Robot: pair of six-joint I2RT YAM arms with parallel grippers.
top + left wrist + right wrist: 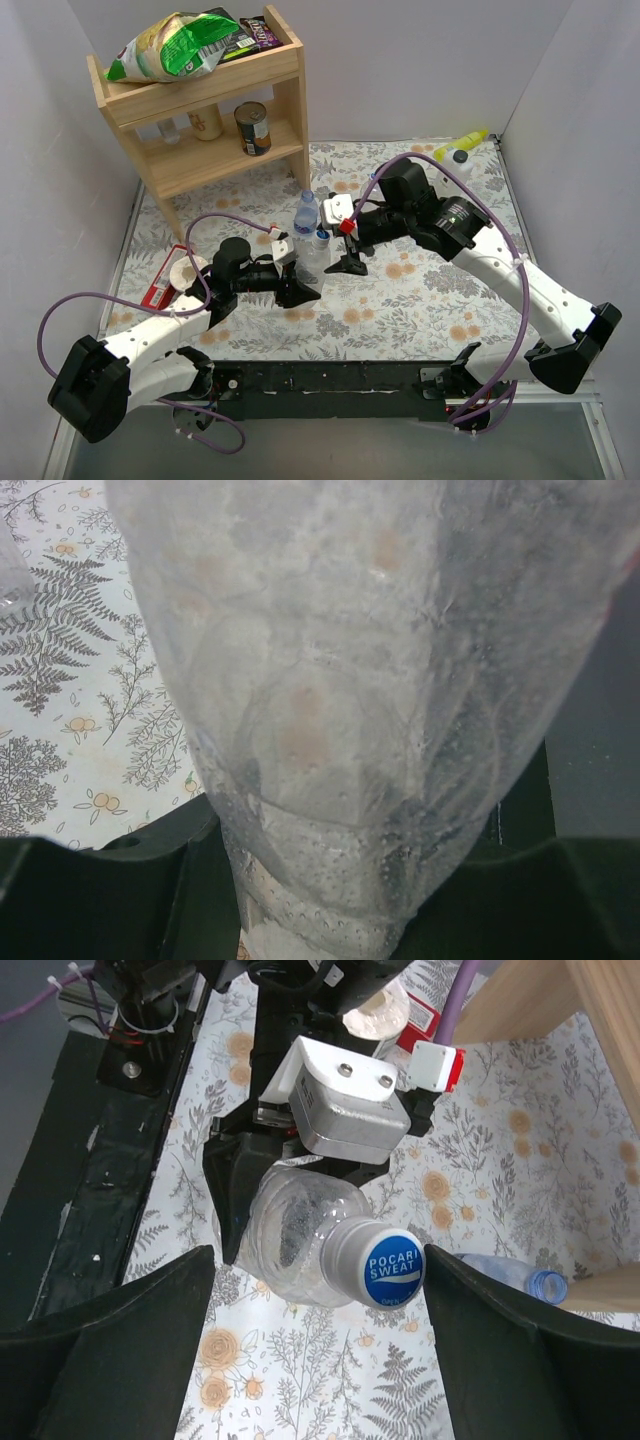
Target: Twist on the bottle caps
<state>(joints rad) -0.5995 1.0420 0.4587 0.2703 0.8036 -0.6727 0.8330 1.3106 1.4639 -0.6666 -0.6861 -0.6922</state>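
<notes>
Two arms: the left gripper is clamping the body of a clear bottle; the right gripper is standing with its fingers wide apart, gripping nothing.
Cap: a blue cap is sitting on the neck of the held bottle. It is facing the right wrist camera and lying between the right fingers, touching neither.
Place: the held bottle is hanging over the flowered table, midway between the two arms.
Long axis: the bottle is pointing from the left gripper toward the right one, roughly along the right gripper's line of approach. The cap is therefore lying straight ahead of the spread fingers.
Nearer arm: the right arm is reaching the cap end, while the left is holding the far end steady.
Step, as a judgement: the right fingers are lining up to close on the cap and twist it tight.
Bottles counted: at least four. These are the held one, a labelled bottle standing just behind it, and more at the back right, by the right arm. The top view is too cluttered there to count the last ones exactly.
Caps counted: one is showing clearly.
</notes>
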